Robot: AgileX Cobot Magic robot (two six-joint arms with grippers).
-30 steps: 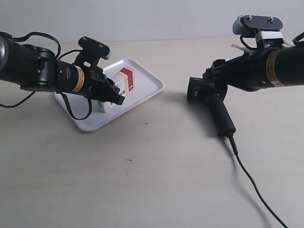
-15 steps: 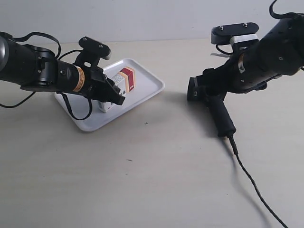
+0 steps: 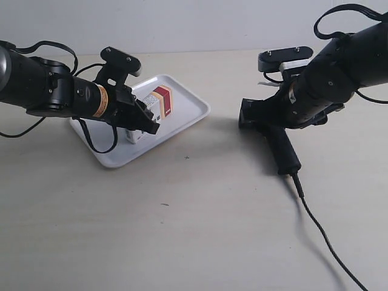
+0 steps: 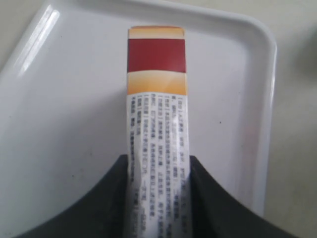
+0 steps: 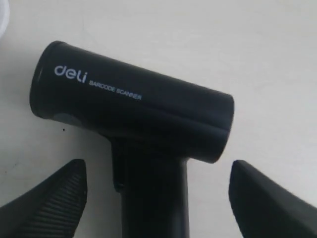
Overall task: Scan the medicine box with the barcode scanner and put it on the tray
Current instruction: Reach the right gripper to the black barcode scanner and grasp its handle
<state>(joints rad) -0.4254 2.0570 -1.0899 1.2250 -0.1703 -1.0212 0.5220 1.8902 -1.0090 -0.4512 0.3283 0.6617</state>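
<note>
The medicine box [image 3: 159, 102], white with a red and tan band, tilts over the white tray [image 3: 185, 116]. My left gripper [image 3: 144, 120] is shut on its lower end. In the left wrist view the box [image 4: 157, 114] runs out from between the two dark fingers [image 4: 106, 203] of the left gripper [image 4: 158, 198], with the tray [image 4: 74, 99] beneath. The black barcode scanner [image 3: 280, 145] lies on the table. My right gripper [image 5: 156, 181] stands open astride the scanner [image 5: 133, 111], at its handle, without touching it.
The scanner's thin black cable [image 3: 321, 233] trails from the handle's end toward the near right corner of the beige table [image 3: 182, 212]. The tray sits at the back left, under the left arm.
The right arm has swung and turned its wrist over the scanner, its camera mount shifting left. The scanner stays on the table. The left arm and box have not moved.
</note>
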